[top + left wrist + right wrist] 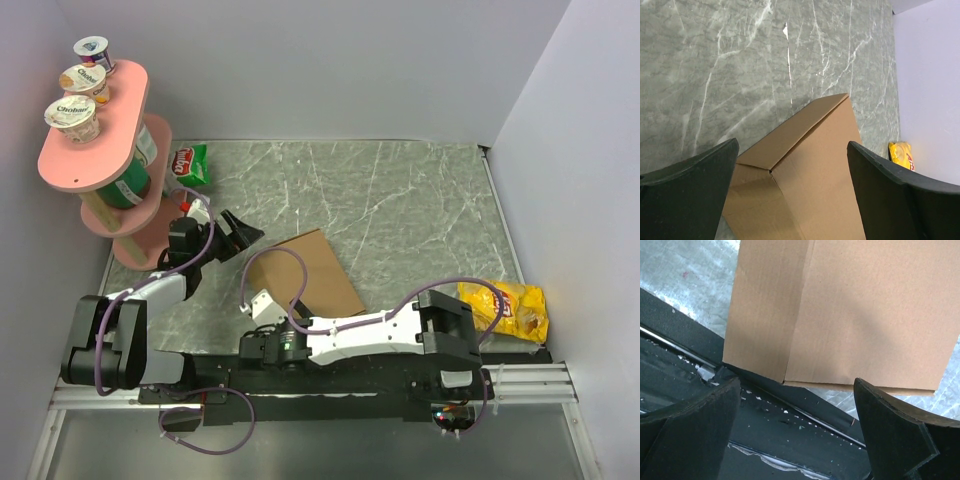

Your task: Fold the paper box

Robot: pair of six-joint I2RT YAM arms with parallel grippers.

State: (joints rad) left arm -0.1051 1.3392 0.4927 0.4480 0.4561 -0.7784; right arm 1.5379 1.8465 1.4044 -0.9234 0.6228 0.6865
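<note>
The paper box [310, 272] is a flat brown cardboard piece lying on the marble table near the arms' bases. In the left wrist view the paper box [815, 165] shows a folded side flap and a crease at its corner. My left gripper [243, 237] hovers just left of the box, open, with nothing between its fingers [690, 190]. My right gripper [262, 300] sits at the box's near left edge, also open and empty. In the right wrist view the paper box [850, 315] lies just beyond the fingertips [890, 430], and its near edge overhangs the black base rail [790, 425].
A pink three-tier stand [95, 150] with yogurt cups occupies the back left corner. A green snack bag [190, 163] lies beside it. A yellow chip bag [505, 308] rests at the right, near the white wall [570, 200]. Purple cables loop over the box.
</note>
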